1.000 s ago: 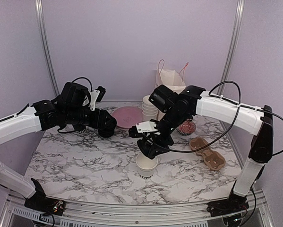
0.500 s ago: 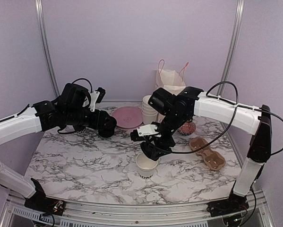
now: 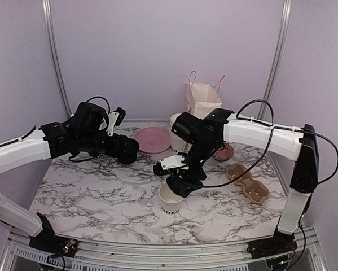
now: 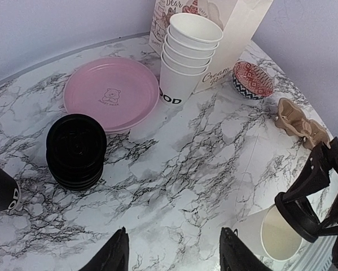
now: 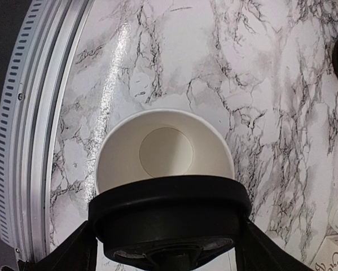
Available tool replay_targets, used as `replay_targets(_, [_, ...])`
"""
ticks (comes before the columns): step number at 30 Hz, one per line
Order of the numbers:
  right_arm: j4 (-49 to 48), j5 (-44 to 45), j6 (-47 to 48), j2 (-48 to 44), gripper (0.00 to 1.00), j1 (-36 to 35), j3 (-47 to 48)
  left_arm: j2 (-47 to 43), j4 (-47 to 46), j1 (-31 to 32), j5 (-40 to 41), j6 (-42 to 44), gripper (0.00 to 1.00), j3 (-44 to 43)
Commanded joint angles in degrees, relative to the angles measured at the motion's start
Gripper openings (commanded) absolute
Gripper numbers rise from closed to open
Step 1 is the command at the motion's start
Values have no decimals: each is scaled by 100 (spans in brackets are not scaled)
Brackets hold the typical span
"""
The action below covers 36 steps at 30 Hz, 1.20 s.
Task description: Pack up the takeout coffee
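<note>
Standing lidless — white cup, dark-lettered base, black lid above.

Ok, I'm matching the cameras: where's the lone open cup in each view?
Top external: cup at front centre.
Left wrist: cup at bottom right.
Right wrist: cup at centre, seen from above.
Shared landmark: the black lid close by its rim in all three.

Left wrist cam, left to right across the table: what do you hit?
Black cup → stack of black lids → pink plate → stacked white cups → patterned bowl → cardboard cup carrier.
</note>
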<state>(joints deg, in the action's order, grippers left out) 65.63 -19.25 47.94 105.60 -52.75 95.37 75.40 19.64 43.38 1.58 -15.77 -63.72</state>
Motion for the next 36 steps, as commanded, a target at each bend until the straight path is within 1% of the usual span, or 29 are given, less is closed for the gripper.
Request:
replay_targets(1, [127,15,-118,87,63,-164,123,-103,-30,-48,52,65,56,35])
replay_targets(11, [352,379,-141,109,62,-235,550,-113,-28,-57,42,78,56,35])
replay_targets(21, [319,783,-184,284,64,-569,607,-136,-30,-66,10,71,56,9])
replay_targets(36, [310,777,-188,270,64,-668,886,-104,-12,-83,34,116,56,-26])
